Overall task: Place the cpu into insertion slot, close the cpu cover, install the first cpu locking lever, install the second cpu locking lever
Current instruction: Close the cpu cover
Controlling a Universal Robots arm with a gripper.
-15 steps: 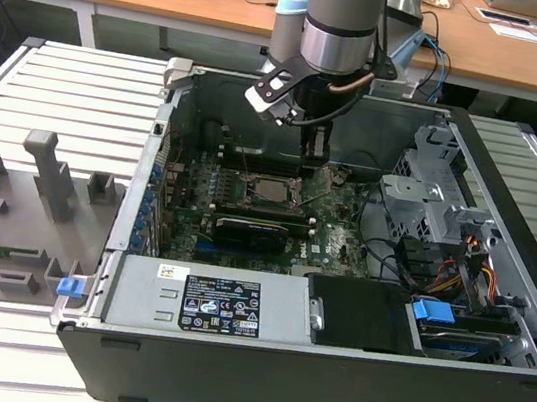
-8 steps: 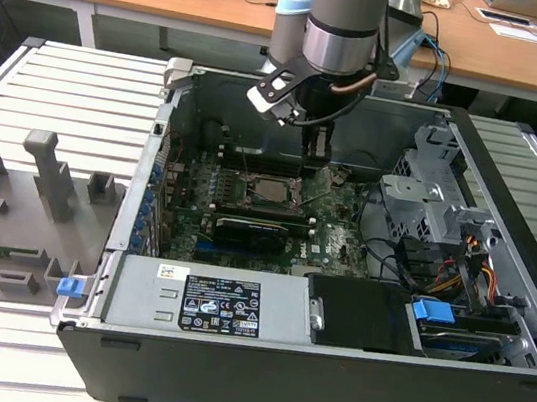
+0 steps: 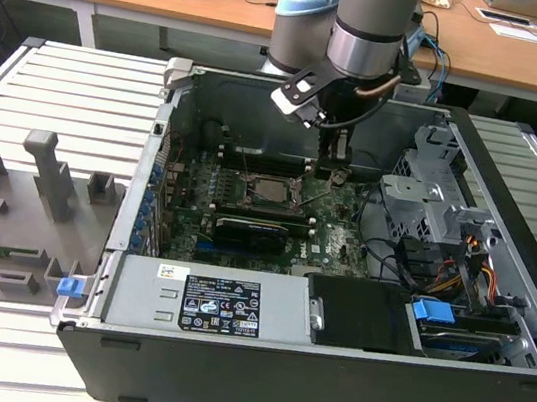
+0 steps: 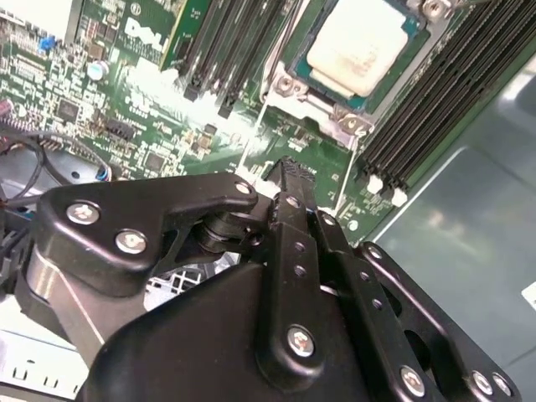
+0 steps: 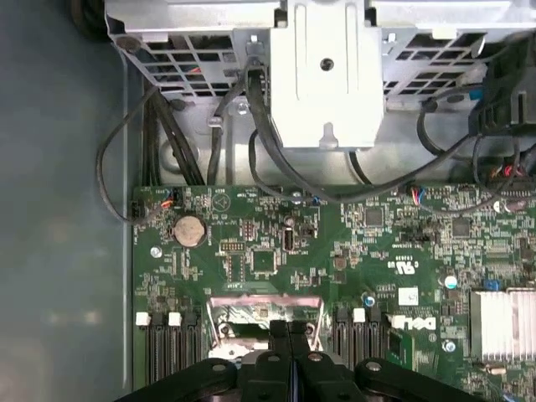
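- The tool [image 3: 332, 170] hangs from the arm inside the open computer case [image 3: 251, 386], low over the green circuit board [image 5: 276, 243].
- In both wrist views its two black fingers [image 4: 295, 243] are pressed together tip to tip, with nothing visible between them.
- The cpu [image 4: 360, 42] lies flat in the insertion slot [image 4: 295, 52], pale metal face up, a short way ahead of the tool's tips and not touching them.
- The cpu cover [image 4: 328, 107] stands open, tilted up off the cpu, leaving the chip uncovered. One corner of the frame is the part nearest the tool.
- In the first wrist view the metal edge of the frame sits just beyond the fingertips.
- Whether the tips touch the board or the frame cannot be told.
- Long black memory slots [image 4: 419, 126] run alongside the socket, on both sides of the tool.
- A round coin battery [image 5: 189, 228] sits on the board further out from the tool, and a grey metal drive cage [image 5: 327, 75] beyond it.
- The case rests on a slatted grey surface [image 3: 73, 91].
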